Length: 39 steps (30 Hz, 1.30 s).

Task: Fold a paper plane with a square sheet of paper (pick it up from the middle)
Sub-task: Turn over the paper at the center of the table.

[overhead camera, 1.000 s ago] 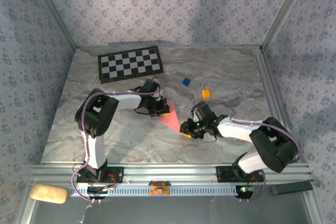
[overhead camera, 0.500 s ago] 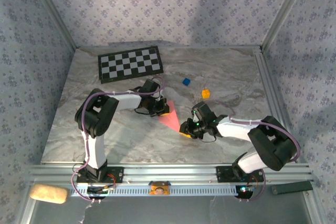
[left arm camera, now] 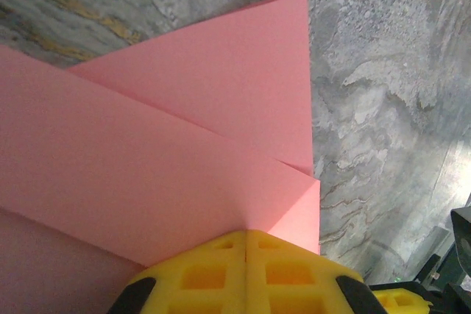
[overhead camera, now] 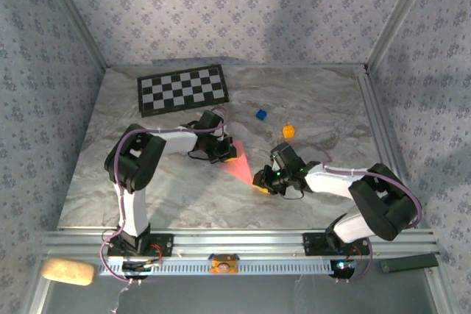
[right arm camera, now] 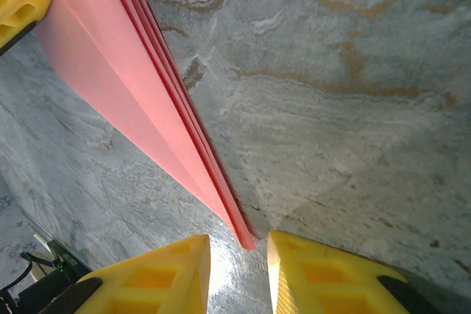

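The salmon-pink paper plane point(overhead camera: 241, 164) lies folded on the marble table point(overhead camera: 147, 182) between my two grippers. In the left wrist view its layered flaps point(left arm camera: 184, 145) spread away from my left gripper point(left arm camera: 246, 244), whose yellow fingers are pressed together on the paper's wide end at the centre crease. My left gripper point(overhead camera: 223, 154) sits at the plane's upper left end. My right gripper point(overhead camera: 260, 181) is at the lower right end. It stands open point(right arm camera: 239, 262) low over the table, and the sharp tip point(right arm camera: 246, 240) reaches just between its fingertips, apart from both.
A black-and-white checkerboard point(overhead camera: 182, 89) lies at the back left. A small blue block point(overhead camera: 260, 114) and a small orange block point(overhead camera: 288, 131) sit behind the right arm. An aluminium rail point(overhead camera: 243, 240) runs along the near edge.
The right wrist has not moved. The paper and the left gripper have stayed put.
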Available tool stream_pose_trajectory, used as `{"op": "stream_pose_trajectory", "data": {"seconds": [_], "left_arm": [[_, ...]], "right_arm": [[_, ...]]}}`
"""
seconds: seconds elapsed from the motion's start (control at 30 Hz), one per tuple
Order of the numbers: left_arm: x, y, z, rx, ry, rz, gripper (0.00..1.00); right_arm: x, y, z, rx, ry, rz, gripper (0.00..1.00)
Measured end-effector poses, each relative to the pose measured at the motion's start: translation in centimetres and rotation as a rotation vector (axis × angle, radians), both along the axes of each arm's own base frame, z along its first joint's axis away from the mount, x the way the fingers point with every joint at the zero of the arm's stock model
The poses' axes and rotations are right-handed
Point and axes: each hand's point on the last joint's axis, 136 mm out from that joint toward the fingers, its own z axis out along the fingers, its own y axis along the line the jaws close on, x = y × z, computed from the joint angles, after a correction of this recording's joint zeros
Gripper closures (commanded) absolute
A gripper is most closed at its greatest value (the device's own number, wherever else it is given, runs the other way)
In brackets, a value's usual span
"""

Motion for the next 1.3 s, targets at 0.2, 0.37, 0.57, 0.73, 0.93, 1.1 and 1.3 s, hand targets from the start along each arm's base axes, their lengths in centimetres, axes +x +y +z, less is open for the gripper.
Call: {"op": "stream_pose_trajectory", "data": {"seconds": [0.2, 0.37, 0.57, 0.73, 0.93, 1.1, 1.3], "left_arm": [[-0.02, 0.03, 0.0, -0.006, 0.013, 0.011, 1.0], [-0.11, 0.01, -0.02, -0.009, 0.022, 0.015, 1.0], [-0.12, 0.01, -0.02, -0.011, 0.027, 0.017, 1.0], [-0.16, 0.0, -0.01, -0.014, 0.032, 0.019, 1.0], [-0.23, -0.03, -0.05, -0.016, 0.036, 0.016, 1.0], [-0.34, -0.11, -0.06, -0.022, 0.042, 0.012, 1.0], [-0.35, -0.12, -0.06, -0.022, 0.043, 0.012, 1.0]], "right_arm": [[0.03, 0.04, -0.01, 0.006, 0.007, -0.005, 0.73], [-0.04, 0.07, -0.16, 0.014, 0.028, -0.007, 0.75], [-0.06, 0.06, -0.2, 0.018, 0.037, -0.013, 0.76], [-0.05, 0.14, -0.25, 0.022, 0.042, -0.013, 0.76], [0.16, 0.44, -0.11, 0.041, 0.044, -0.018, 0.76], [0.21, 0.7, -0.1, 0.055, 0.046, -0.012, 0.76], [0.22, 0.68, -0.11, 0.054, 0.045, -0.013, 0.76]]}}
